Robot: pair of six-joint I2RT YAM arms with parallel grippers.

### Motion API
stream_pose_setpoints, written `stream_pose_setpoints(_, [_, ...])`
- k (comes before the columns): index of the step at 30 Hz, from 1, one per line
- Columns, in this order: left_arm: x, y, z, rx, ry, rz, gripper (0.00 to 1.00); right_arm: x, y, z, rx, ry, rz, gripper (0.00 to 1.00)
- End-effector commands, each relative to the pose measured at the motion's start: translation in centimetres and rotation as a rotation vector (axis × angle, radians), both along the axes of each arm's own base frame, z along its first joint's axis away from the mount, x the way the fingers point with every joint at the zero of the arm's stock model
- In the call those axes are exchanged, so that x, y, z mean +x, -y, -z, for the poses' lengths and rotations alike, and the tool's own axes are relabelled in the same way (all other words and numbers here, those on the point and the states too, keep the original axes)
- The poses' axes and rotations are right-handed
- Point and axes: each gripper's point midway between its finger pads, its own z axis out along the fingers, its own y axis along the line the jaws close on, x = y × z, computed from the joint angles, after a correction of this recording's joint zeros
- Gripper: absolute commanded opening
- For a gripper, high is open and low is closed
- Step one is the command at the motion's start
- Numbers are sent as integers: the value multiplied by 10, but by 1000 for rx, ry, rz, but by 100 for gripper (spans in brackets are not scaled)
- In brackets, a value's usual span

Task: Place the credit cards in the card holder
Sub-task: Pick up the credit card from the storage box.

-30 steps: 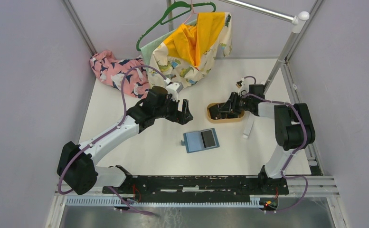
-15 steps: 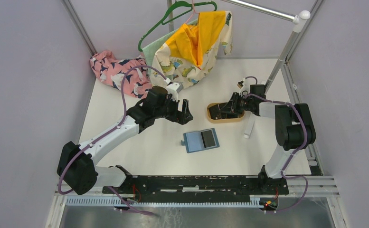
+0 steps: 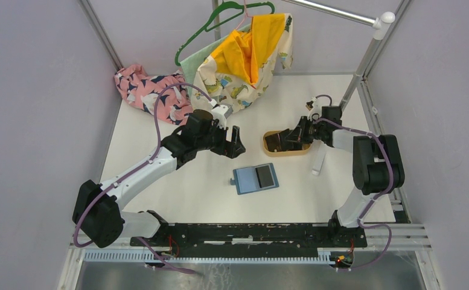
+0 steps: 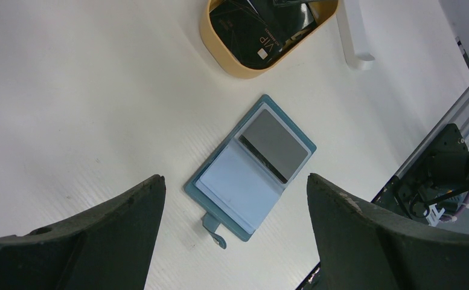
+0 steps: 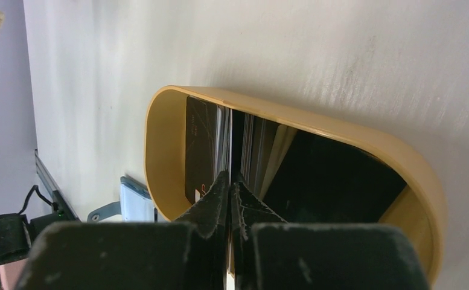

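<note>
Reading the top view from the left: my left end effector (image 3: 236,142) hangs above the bench (image 3: 159,121) with its jaws wide apart and nothing between them. From it, the card holder (image 3: 255,179) lies at about 5 o'clock. It is spread open flat on the bench, its long axis running nearly 9 to 3 o'clock and its snap tab on the left edge. A dark card (image 4: 274,147) already sits in its right half; the left half shows only a pale pocket.

Further right, at about 1 o'clock from the holder and apart from it, is the oval tan tray (image 5: 292,118), also lying 9 to 3. It holds the remaining credit cards (image 5: 201,145), several leaning on edge. My right end effector (image 5: 229,181) is down inside the tray with its jaws together among those edges. Whether a card is pinched between them, I cannot tell.

I judge this to be the pick step. The carry turns on one thing: the holder sits at about 7 o'clock from the right end effector. The left arm is slightly nearer the holder.
</note>
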Motion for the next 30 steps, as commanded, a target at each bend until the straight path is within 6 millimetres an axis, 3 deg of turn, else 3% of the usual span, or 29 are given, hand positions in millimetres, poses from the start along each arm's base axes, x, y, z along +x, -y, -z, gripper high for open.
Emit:
stream_pose_setpoints(1, [6, 5, -21, -17, 70, 35, 92, 21, 12, -32, -68, 159, -3, 2])
stream_pose_setpoints(8, [8, 4, -25, -29, 78, 20, 92, 27, 8, -55, -167, 292, -90, 0])
stream_pose_setpoints(15, [4, -4, -58, -116, 194, -13, 95, 10, -15, -81, -300, 445, -302, 0])
stream_pose_setpoints(21, [-15, -2, -92, -363, 250, -28, 100, -47, -49, -116, -115, 628, -623, 0])
stream_pose_setpoints(23, [-27, 3, -88, -475, 215, -13, 100, -69, -58, -123, -21, 655, -685, 0])
stream_pose_setpoints(26, [-49, 6, -84, -651, 194, 26, 90, -102, -68, -130, 120, 685, -721, 0])
stream_pose_setpoints(30, [-77, 8, -87, -719, 344, 34, 92, -145, -77, -152, 319, 752, -701, 0])
